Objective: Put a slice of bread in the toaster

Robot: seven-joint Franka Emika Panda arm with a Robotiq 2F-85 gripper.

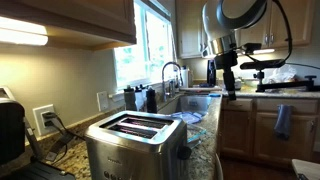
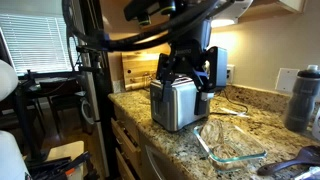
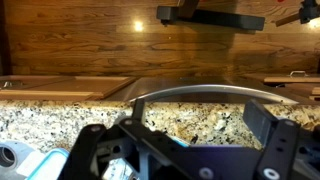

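toaster (image 1: 133, 146) base in frame

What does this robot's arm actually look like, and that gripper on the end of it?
The arm is built of thick, rounded segments with a pale, glossy grey-white shell. The gripper at its end is matte black and blocky, with two chunky, angular fingers. Dark cables loop loosely alongside the arm in an exterior view. No markings are readable.

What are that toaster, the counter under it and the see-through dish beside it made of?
The toaster looks like brushed stainless steel: grey, with soft streaky reflections. The counter seems polished granite, speckled tan and black. The dish appears to be clear glass; the counter shows through it.
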